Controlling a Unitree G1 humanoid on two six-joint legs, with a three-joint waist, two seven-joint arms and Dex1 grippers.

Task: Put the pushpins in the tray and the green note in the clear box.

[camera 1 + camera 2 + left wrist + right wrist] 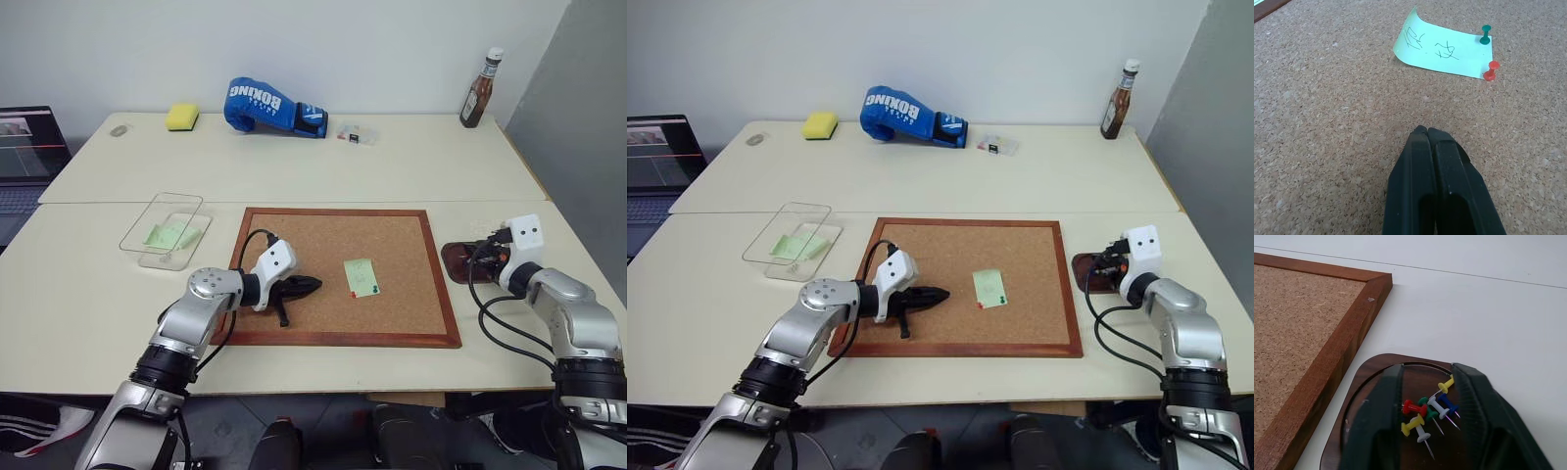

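Paper of the green note (1442, 49) on the cork board (392, 294) looks thin, light and floppy, one edge curling up, so that lifted edge seems the easiest hold once its red pushpin (1491, 72) and green pin (1486, 35) come out. Left gripper (1426, 133) hovers nearby, jaws pressed together and empty. Right gripper (1427, 377) has jaws parted over the tray (1359, 396), straddling loose pins (1427, 413).
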